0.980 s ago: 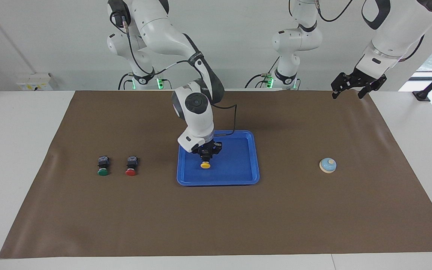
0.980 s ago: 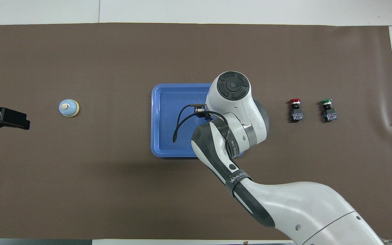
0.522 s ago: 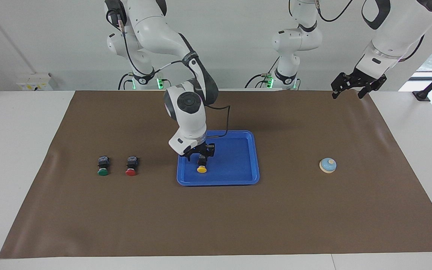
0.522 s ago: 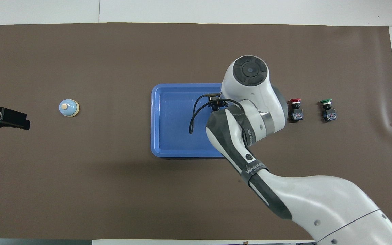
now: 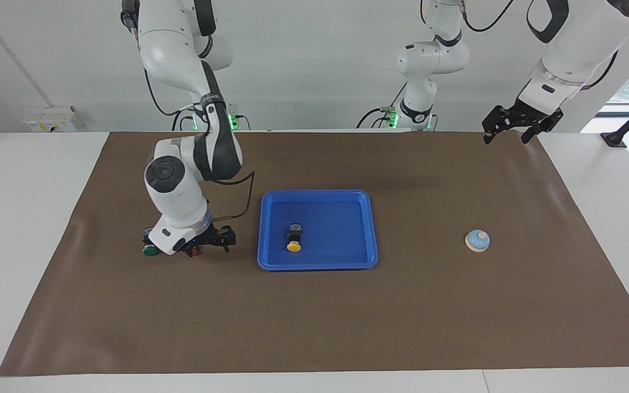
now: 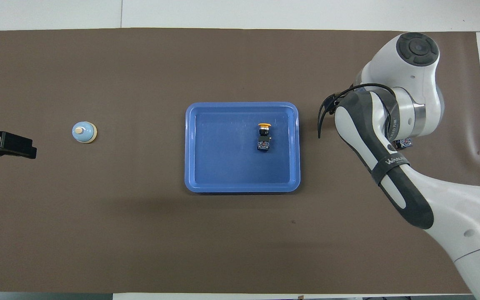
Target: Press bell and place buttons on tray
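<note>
Yellow button (image 5: 294, 239) in tray (image 5: 358, 256); right hand (image 5: 200, 245) over red button (image 5: 193, 251).

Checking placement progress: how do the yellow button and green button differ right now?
The yellow button lies in the blue tray, fully in view; the green button sits on the brown mat toward the right arm's end. The right end effector, open, hangs low beside the green one and partly hides it; nothing is near the yellow one. Both have round caps.
</note>
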{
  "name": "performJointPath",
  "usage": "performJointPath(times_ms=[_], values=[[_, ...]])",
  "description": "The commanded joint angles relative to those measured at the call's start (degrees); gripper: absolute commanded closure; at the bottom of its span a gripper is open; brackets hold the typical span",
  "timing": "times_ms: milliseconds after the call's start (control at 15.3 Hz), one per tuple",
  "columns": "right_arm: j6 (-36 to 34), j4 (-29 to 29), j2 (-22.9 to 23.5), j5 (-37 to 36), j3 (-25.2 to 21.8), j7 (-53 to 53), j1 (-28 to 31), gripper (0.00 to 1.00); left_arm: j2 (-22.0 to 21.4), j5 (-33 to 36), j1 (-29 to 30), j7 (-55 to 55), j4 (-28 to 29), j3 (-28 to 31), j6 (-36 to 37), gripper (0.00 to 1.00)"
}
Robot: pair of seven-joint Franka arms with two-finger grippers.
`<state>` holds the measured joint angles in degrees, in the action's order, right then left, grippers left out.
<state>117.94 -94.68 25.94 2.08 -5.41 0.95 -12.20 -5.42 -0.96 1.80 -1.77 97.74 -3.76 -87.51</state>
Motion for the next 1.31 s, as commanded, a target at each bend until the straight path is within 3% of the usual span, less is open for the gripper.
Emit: performJointPath(times_ms=[0,196,457,588,718,784,1045,1241], values=[[-1.83,-2.52,-1.68,0.2,0.83,-0.34,1.3,0.0,-0.03,0.17,-0.13,-0.17,-0.53,0.24,0.94,0.0],[-0.87,-8.12,-3.61,0.29,1.01,-0.77,4.11,0.0,-0.03,0.17,-0.13,-0.17,-0.53,0.24,0.94,0.0],[5.79,-16.3,-5.81,0.29,0.92,-0.77,4.12,0.0,-0.03,0.17,-0.22,-0.17,-0.53,0.24,0.94,0.0],[7.13,-17.46,-6.16,0.29,0.92,-0.77,4.12,0.02,-0.03,0.17,-0.13,-0.17,-0.53,0.24,0.94,0.0],[7.22,-17.12,-6.16,0.29,0.92,-2.34,3.86,0.78,-0.03,0.17,-0.13,-0.17,-0.53,0.24,0.94,0.0],[6.96,-16.68,-6.08,0.29,0.92,-2.27,3.33,1.0,-0.03,0.17,-0.13,-0.17,-0.53,0.24,0.94,0.0],[5.38,-14.75,-5.9,0.29,1.62,-1.04,2.54,1.0,-0.03,0.17,-0.13,-0.17,-0.53,0.24,0.94,0.0],[-3.56,-5.19,-4.5,0.29,1.71,8.15,-2.98,1.0,-0.03,0.17,-0.13,-0.17,-0.53,0.24,0.94,0.0]])
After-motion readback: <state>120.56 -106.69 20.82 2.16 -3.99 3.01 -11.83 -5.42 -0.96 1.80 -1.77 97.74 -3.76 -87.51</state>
